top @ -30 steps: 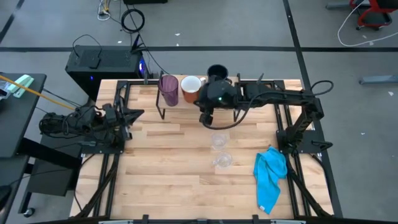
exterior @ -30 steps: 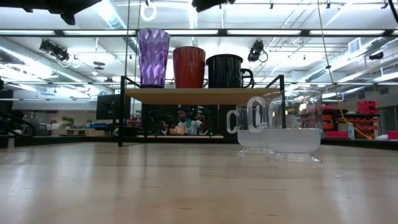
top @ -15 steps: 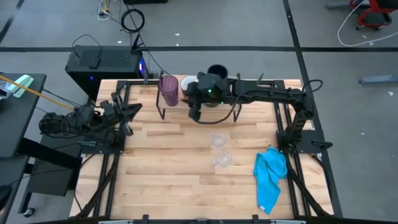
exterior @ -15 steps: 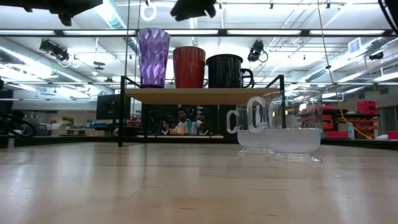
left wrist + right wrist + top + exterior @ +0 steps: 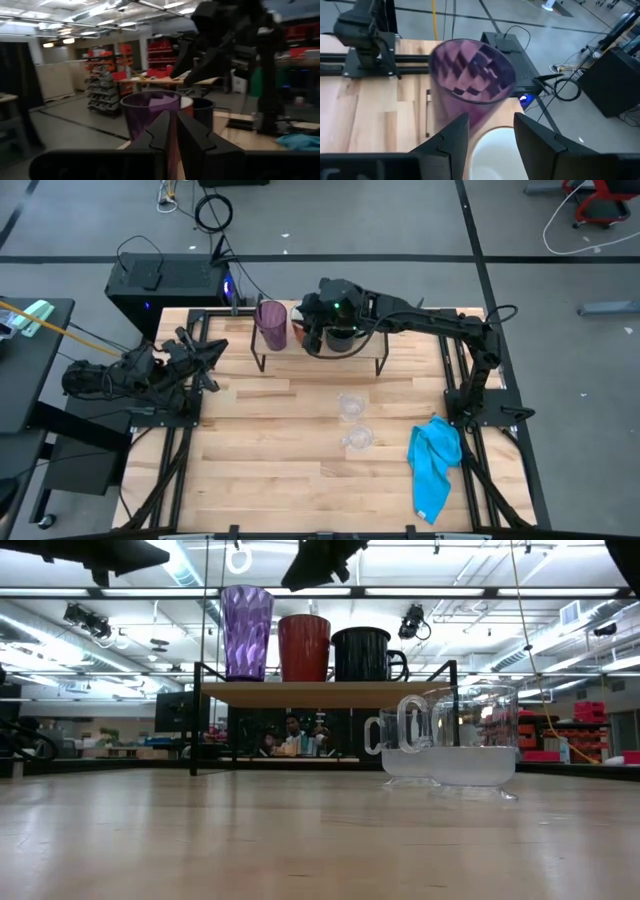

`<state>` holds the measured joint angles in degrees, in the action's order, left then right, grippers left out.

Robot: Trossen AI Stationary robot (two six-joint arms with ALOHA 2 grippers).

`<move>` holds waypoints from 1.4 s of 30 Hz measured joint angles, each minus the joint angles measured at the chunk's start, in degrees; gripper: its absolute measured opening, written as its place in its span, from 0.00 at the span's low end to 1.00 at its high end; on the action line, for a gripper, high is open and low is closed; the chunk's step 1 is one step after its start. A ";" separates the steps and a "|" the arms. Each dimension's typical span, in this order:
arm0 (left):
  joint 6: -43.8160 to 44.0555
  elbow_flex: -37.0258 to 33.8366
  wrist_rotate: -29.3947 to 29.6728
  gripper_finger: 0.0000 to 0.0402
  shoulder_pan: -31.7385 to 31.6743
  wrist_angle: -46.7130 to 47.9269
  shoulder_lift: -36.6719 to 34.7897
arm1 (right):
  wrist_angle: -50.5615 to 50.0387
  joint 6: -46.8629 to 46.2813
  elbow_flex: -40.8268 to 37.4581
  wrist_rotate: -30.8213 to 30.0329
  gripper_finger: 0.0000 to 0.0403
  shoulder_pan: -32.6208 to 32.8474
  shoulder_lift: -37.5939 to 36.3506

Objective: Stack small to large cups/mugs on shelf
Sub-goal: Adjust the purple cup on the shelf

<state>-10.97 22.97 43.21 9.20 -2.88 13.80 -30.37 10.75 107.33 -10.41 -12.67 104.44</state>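
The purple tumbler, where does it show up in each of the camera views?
High view: purple tumbler at the shelf's left end.
Low view: leftmost on the shelf.
Left wrist view: centre, behind that arm's fingers.
Right wrist view: centre, beyond the open right gripper.
Shared landmark: the white-and-orange mug right beside it.

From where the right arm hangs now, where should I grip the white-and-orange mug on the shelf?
Take the white-and-orange mug by its rim, coming straight down. It stands upright with its mouth open, and the right gripper already hangs above it, jaws open. The purple tumbler and black mug crowd both sides, so probably set one finger inside the rim rather than spanning the body.
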 joint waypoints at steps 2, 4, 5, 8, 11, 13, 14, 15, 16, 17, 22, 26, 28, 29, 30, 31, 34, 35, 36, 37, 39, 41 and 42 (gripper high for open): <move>0.19 -0.01 2.52 0.09 -0.74 -0.17 1.33 | 0.24 0.06 0.00 0.91 0.40 -0.81 0.00; 0.83 -0.01 3.63 0.09 -1.87 -1.13 3.07 | 0.79 -0.01 0.00 1.96 0.40 -1.41 0.00; 1.38 0.00 3.70 0.09 -2.53 -1.64 4.03 | 0.99 -0.01 0.00 2.52 0.40 -1.72 0.00; 1.79 0.00 3.70 0.10 -4.58 -2.97 7.40 | 1.07 -0.01 -0.01 4.77 0.40 -2.46 0.01; 2.85 -0.01 3.48 0.12 -7.08 -2.77 10.33 | 1.43 -0.18 -0.59 6.81 0.40 -3.19 0.64; 3.33 -0.01 1.76 0.14 -8.96 -2.79 11.95 | 1.39 -0.23 -1.54 7.79 0.40 -3.56 0.89; 3.72 -0.01 0.28 0.15 -9.95 -2.77 12.53 | 2.11 -0.15 -1.80 7.91 0.40 -3.66 1.16; 4.00 -0.01 -1.50 0.15 -10.98 -2.77 12.99 | 2.28 -0.13 -1.85 7.88 0.40 -3.67 1.32; 4.15 -0.01 -3.27 0.16 -12.00 -2.75 13.48 | 1.94 -0.11 -1.89 7.90 0.40 -3.65 1.51; 4.41 -0.01 -4.48 0.17 -13.13 -2.69 14.00 | 2.14 -0.08 -1.90 7.93 0.40 -3.58 1.76; 5.98 -0.01 -5.96 0.19 -18.39 0.49 15.70 | 1.89 -0.97 -1.95 7.92 0.40 -2.88 1.90; 7.26 -0.01 -6.19 0.21 -22.04 2.40 16.31 | 1.06 -0.63 -1.97 7.55 0.39 0.46 1.40; 7.46 -0.01 -8.53 0.22 -23.67 2.42 16.20 | 1.06 -0.52 -1.95 7.73 0.39 2.48 1.62; 7.51 -0.01 -9.99 0.22 -24.39 2.46 16.18 | 1.50 -0.51 -1.91 7.79 0.39 3.49 2.22; 7.53 -0.01 -11.23 0.22 -25.06 2.50 16.18 | 1.92 -0.56 -1.90 7.71 0.39 4.29 2.90; 7.66 -0.01 -12.22 0.23 -25.65 2.74 16.20 | 2.04 -0.64 -1.90 7.55 0.39 4.94 3.95; 8.83 -0.01 -14.56 0.23 -27.48 3.82 16.31 | 2.87 -0.50 -1.92 4.59 0.39 6.57 7.68; 8.92 -0.01 -15.26 0.22 -28.01 4.21 16.31 | 3.31 -0.41 -1.92 3.11 0.39 6.97 8.75; 9.09 -0.01 -15.77 0.22 -28.45 4.50 16.31 | 3.15 -0.19 -1.92 1.45 0.39 7.29 9.85; 9.17 -0.01 -16.13 0.22 -28.82 4.77 16.31 | 3.62 0.37 -1.91 -0.88 0.39 7.53 10.91; 9.19 -0.01 -16.14 0.21 -29.37 5.22 16.31 | 3.72 -0.39 -1.79 -4.09 0.39 7.79 12.24; 9.16 -0.01 -16.12 0.20 -29.81 5.99 16.31 | 2.83 -0.81 -1.96 -6.01 0.39 7.63 13.51; 9.13 -0.01 -16.20 0.20 -30.03 6.24 16.31 | 2.27 -1.16 -2.07 -6.09 0.39 7.55 14.24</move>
<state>-1.84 22.96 27.01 -20.82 3.35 30.11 -28.09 9.59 105.26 -16.49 -5.12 118.68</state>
